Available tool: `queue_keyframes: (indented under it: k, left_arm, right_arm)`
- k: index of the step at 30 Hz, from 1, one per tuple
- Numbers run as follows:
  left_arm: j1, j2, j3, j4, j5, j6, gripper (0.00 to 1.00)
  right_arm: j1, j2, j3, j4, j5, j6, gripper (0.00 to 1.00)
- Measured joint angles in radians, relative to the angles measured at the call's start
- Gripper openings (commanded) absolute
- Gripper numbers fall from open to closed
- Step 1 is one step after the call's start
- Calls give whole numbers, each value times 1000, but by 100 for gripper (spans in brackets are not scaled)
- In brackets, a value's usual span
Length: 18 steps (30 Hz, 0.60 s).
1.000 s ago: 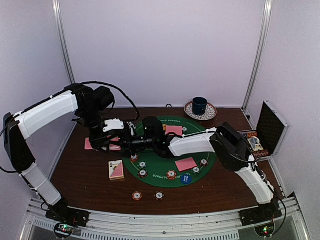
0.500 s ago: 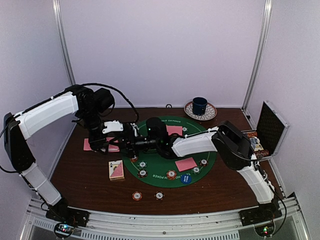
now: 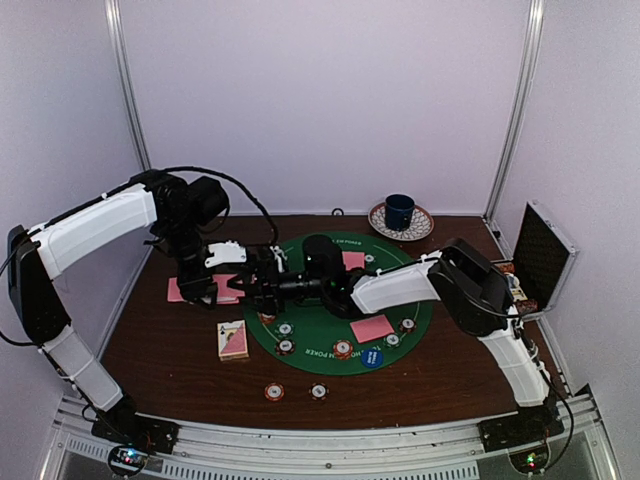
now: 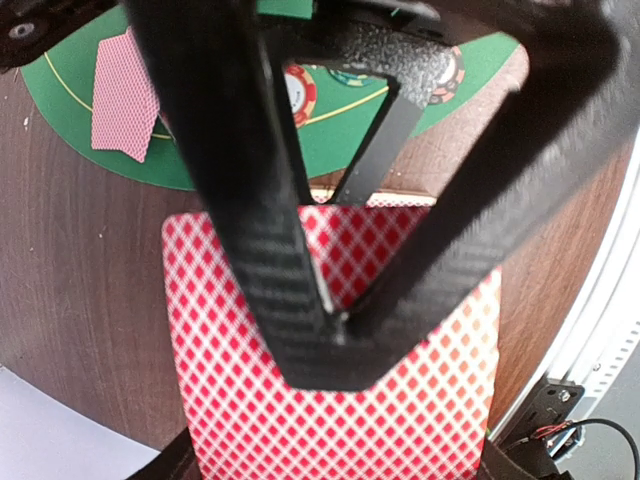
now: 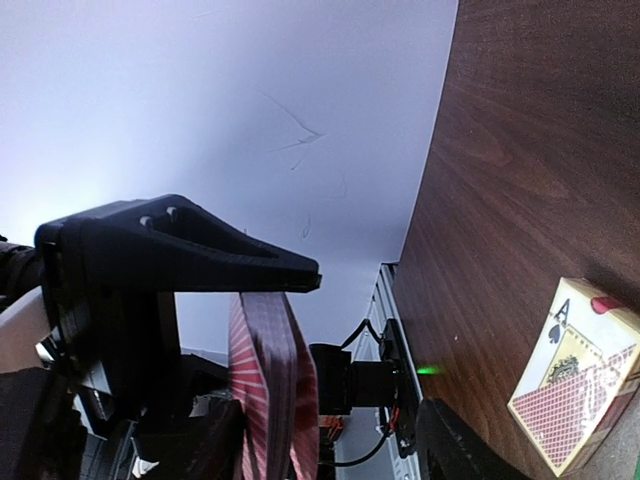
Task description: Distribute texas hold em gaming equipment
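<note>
From my seat the whole move turns on the pink-backed deck (image 3: 182, 290), which sits out on the left of the table (image 3: 170, 350), near its left edge, with its long axis running left to right in the top view. That puts it in line with the right arm's reach. The left gripper (image 3: 212, 285) is directly over it. In its wrist view the fingers (image 4: 250, 250) stand wide at either side of the diamond back, and I cannot tell whether they are actually pinching the stack. The right gripper (image 3: 262, 287) lies just to the right of the deck and end-on to its short edge by the green mat (image 3: 320, 318). Its jaws stand wide, with one of the left gripper's fingers at the top corner of the stack, which shows edge-on in that camera. I judge the stack is off the wood, though I would not swear to it. So the deck is dead ahead of the right tool and slightly further left, and the approach runs along its length. Room is tight, since the two grippers sit almost together. The card box (image 3: 233, 340) lies just on the near side, and striped chips (image 3: 285, 329) dot the mat's left rim beneath the right forearm. The cleaner way out looks to be back to the right, above the face-down cards (image 3: 372, 328).
</note>
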Motion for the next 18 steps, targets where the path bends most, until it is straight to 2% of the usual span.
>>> queue_keyframes:
  k: [7,9,18]
  left_arm:
    - [0,0,-14,10,-10,1,0]
    - [0,0,-17,14,-14,3,0]
    - [0,0,-21,23,-15,7,0]
  right_arm:
    - [-2,0,-23,136,-10,115,46]
    - [-2,0,-30,166,-11,138,40]
    - [-3,0,-63,206,-28,187,17]
